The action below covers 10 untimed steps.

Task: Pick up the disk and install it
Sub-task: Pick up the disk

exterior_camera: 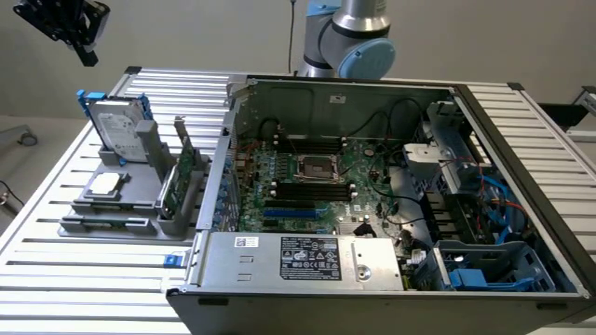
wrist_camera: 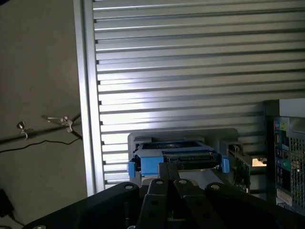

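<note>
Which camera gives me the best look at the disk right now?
The exterior view: the disk stands on edge in its grey stand, label face visible. The wrist view catches its blue-framed edge end-on.

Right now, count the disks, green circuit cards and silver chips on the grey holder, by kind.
Disk: 1
Green circuit card: 1
Square silver chip: 1
Total: 3, all on the grey holder

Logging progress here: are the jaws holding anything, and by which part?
Nothing. The gripper has its jaws shut and empty; the disk stands in its holder.
</note>
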Each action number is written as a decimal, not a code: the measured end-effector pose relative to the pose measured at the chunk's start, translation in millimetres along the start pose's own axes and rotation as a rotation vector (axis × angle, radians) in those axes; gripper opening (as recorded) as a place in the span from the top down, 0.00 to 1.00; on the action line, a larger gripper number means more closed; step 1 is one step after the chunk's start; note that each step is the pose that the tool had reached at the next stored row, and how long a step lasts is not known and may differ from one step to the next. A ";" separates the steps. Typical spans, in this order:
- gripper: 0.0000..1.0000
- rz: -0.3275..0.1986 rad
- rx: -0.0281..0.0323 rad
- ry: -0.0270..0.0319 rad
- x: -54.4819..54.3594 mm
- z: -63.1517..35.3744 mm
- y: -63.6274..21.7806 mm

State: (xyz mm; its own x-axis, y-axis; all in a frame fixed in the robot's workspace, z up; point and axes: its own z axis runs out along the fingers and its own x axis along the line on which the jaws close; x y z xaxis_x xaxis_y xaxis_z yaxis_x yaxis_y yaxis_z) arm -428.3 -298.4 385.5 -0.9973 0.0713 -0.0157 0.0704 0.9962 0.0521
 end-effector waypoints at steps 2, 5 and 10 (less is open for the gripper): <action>0.89 0.000 0.0001 0.0001 0.1 0.1 0.0; 0.89 -0.027 -0.0004 0.0015 1.2 1.4 -0.2; 0.89 -0.118 -0.0018 0.0062 1.2 3.2 -0.2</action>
State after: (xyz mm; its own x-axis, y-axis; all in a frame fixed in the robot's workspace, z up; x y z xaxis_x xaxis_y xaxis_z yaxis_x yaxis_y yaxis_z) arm -429.5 -298.4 382.2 -0.9988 -0.0471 -0.0157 -0.0478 0.9975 0.0520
